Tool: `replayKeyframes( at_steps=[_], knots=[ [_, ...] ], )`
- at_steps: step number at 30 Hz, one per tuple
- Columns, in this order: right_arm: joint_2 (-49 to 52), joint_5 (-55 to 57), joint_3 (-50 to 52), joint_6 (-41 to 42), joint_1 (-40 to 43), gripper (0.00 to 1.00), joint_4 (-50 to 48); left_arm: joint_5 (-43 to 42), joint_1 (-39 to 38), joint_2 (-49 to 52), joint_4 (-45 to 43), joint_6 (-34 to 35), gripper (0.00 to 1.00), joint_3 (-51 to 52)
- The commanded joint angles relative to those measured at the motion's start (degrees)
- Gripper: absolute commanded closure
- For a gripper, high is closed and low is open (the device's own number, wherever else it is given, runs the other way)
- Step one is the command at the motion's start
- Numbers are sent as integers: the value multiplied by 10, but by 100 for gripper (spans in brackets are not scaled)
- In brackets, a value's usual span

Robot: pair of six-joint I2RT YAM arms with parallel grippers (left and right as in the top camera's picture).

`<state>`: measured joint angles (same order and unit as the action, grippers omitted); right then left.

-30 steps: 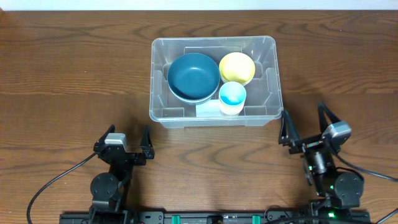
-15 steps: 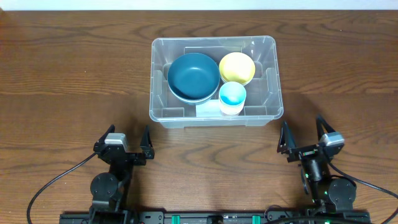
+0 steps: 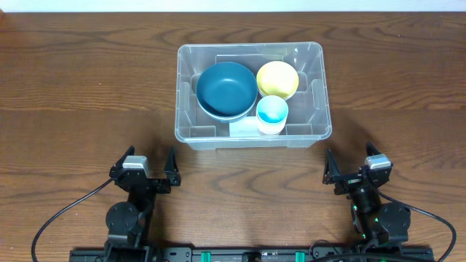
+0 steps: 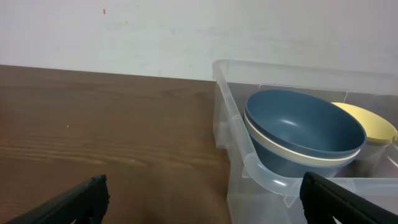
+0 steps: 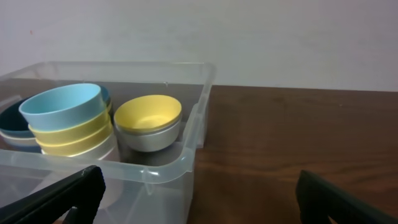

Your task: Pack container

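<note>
Left claw [image 3: 151, 159] and right claw [image 3: 349, 160] both gape, released and empty, above the table [image 3: 73, 109]. Beyond them sits the container [image 3: 251, 48], loaded with bowls [image 3: 226, 89]. Its thin plastic likely flexes and feels slick, so grasp the rounded rim.

Both arms are mostly matte black. The left gripper [image 3: 149, 156] and right gripper [image 3: 349, 154] each have thin, blade-like black jaws, which look like blunt dark wedges from the wrist cameras. A pale grey camera block [image 3: 135, 164] sits on each wrist. Thin black cables [image 3: 73, 204] loop out from the round joint housings. Small green lights [image 3: 357, 207] glow on the right arm, and green tabs dot the black base rail [image 3: 233, 255].
</note>
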<state>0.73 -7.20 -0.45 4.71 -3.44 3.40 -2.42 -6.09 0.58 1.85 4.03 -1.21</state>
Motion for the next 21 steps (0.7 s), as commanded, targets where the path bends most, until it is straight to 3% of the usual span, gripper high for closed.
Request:
replayKeyframes(
  at_steps=[1,21],
  knots=[
    [-5,14,1,-17,7,1,4,11,3,-3,22,-8,2,10],
    [-5,12,1,-37,8,1,3,11,3,-3,22,-8,2,10]
  ],
)
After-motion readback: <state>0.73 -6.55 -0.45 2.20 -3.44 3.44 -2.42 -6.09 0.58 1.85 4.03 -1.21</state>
